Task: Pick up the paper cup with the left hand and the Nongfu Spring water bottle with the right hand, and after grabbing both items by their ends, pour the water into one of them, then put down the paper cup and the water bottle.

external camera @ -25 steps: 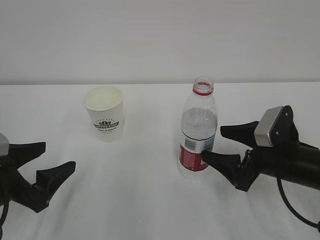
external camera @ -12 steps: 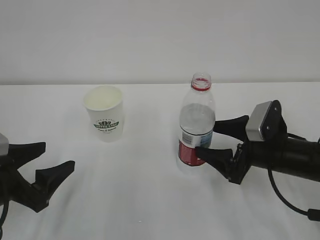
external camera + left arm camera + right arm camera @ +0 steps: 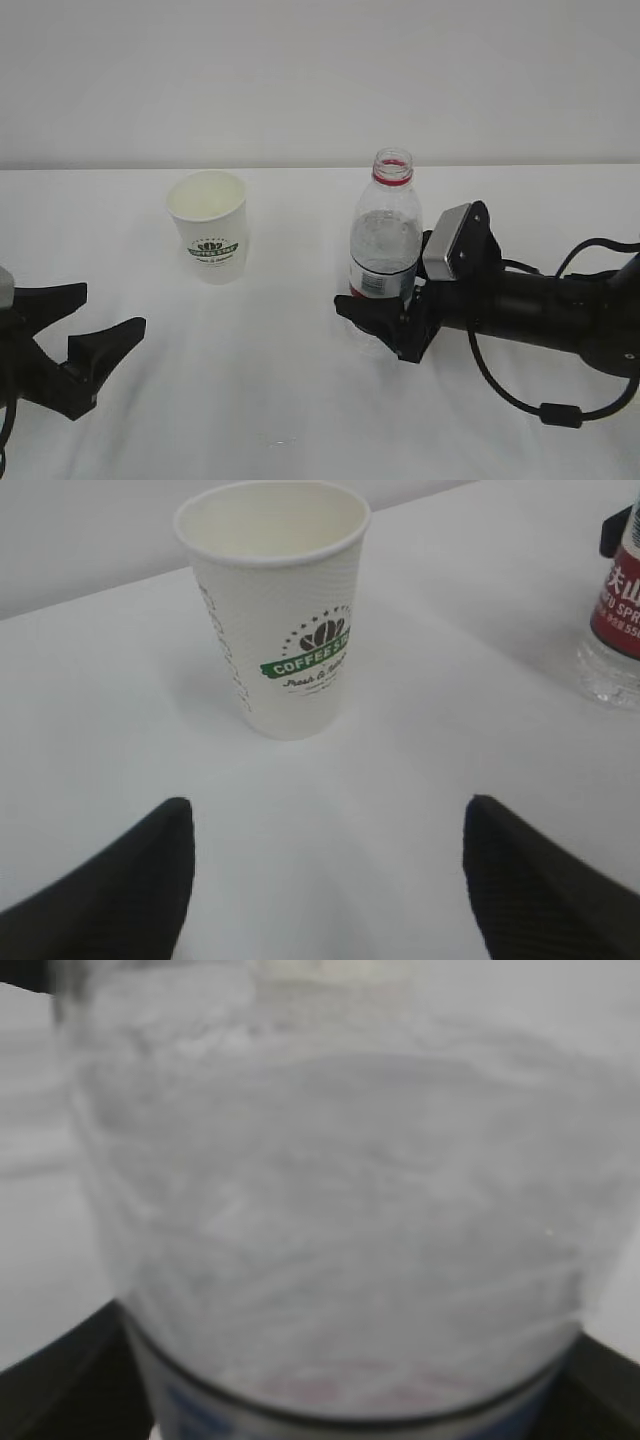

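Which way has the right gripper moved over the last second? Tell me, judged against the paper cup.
Yes. The right gripper has moved left toward the paper cup, which has stayed put; its open jaws now straddle the water bottle.

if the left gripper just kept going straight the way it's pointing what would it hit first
Most likely the small white tapered paper cup with the green logo: it stands upright, centred ahead of the open black left gripper, with only bare white table between them.
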{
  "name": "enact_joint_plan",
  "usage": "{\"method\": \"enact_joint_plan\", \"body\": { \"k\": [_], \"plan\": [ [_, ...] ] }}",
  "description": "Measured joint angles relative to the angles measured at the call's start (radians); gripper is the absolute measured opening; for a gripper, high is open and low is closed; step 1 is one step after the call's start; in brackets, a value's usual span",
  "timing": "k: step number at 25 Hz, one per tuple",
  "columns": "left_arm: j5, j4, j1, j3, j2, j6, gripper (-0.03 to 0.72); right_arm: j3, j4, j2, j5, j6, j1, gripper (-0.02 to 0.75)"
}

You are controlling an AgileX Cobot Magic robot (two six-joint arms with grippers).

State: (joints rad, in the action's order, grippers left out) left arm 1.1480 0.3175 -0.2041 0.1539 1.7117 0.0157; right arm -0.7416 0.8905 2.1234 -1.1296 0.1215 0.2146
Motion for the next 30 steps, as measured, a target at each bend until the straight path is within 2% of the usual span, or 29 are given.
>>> {"method": "enact_joint_plan", "body": {
  "k": [6, 12, 21, 30],
  "plan": [
    [0.001, -0.002, 0.000, 0.000, 0.000, 0.000, 0.601, -0.042, -0.012, 0.026, 0.000, 0.015, 0.004, 0.635],
    [0.001, -0.002, 0.000, 0.000, 0.000, 0.000, 0.593, -0.043, -0.013, 0.028, 0.000, 0.015, 0.004, 0.525],
    [0.001, -0.014, 0.000, 0.000, 0.000, 0.000, 0.591, -0.043, -0.017, 0.027, -0.005, 0.032, 0.004, 0.517],
    [0.001, -0.025, 0.000, 0.000, 0.000, 0.000, 0.589, 0.026, -0.011, -0.084, 0.031, 0.039, 0.004, 0.515]
  ]
}}
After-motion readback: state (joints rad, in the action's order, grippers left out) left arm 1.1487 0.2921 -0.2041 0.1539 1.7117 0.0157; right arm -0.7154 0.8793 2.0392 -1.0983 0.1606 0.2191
